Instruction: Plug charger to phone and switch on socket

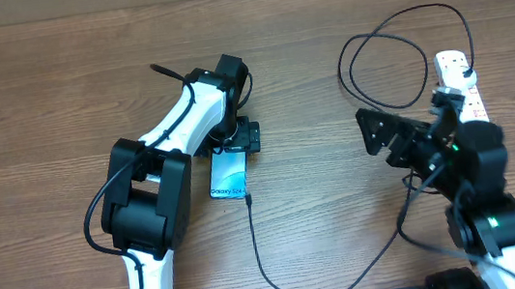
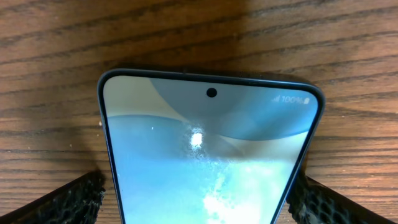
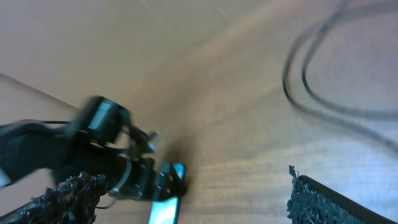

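Glossy rect. phone [image 2: 208, 162] flat on woodgrain table [image 2: 62, 37].

The slim rectangular smartphone with a light blue lit screen and thin dark edge [image 2: 211, 162] shows "100%" in small white figures at the screen's top right corner, beside signal and battery signs. In the overhead view its dark lettering is too small to read surely

Glare spot on phone [image 2: 196, 138]; right-wrist view blurred
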Robot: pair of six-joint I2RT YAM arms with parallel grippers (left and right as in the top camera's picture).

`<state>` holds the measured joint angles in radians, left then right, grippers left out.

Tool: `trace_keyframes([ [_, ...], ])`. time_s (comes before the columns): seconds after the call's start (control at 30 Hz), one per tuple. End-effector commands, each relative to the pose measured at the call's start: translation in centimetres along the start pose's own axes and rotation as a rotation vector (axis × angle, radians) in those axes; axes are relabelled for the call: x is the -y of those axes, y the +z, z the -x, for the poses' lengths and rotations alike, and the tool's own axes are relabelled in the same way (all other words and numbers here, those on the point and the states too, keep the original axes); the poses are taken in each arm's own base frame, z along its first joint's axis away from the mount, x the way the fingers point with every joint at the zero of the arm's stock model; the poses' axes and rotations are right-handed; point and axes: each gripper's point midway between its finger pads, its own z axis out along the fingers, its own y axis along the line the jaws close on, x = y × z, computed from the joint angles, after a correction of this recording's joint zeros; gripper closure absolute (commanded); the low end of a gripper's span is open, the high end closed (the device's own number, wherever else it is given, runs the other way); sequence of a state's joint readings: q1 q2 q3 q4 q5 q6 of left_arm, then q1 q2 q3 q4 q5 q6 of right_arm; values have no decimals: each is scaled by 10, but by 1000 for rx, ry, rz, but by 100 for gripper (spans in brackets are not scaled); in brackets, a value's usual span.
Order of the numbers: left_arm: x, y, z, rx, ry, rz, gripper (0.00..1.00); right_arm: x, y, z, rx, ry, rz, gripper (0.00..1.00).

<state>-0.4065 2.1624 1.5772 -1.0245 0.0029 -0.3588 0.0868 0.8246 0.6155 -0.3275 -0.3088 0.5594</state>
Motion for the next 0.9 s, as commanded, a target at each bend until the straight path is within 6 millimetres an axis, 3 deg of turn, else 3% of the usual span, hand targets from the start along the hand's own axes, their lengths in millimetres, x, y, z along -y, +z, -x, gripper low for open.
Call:
trace_keyframes([
  [0.0, 1, 8, -5, -23, 25, 11, 2, 2, 14, -6, -64, 47, -4, 0],
  [0.2, 1, 8, -4, -22, 21, 11, 2, 17, 43, -35, -222, 81, -12, 0],
  [0.3, 1, 8, -4, -21, 21, 11, 2, 13, 51, -43, -270, 18, 47, 0],
  [0.53, 6, 8, -5, -29, 21, -19, 7, 4, 62, -48, -308, 2, 132, 0],
  [0.87, 7, 8, -9, -44, 30, -24, 10, 11, 70, -64, -381, 40, 135, 0],
])
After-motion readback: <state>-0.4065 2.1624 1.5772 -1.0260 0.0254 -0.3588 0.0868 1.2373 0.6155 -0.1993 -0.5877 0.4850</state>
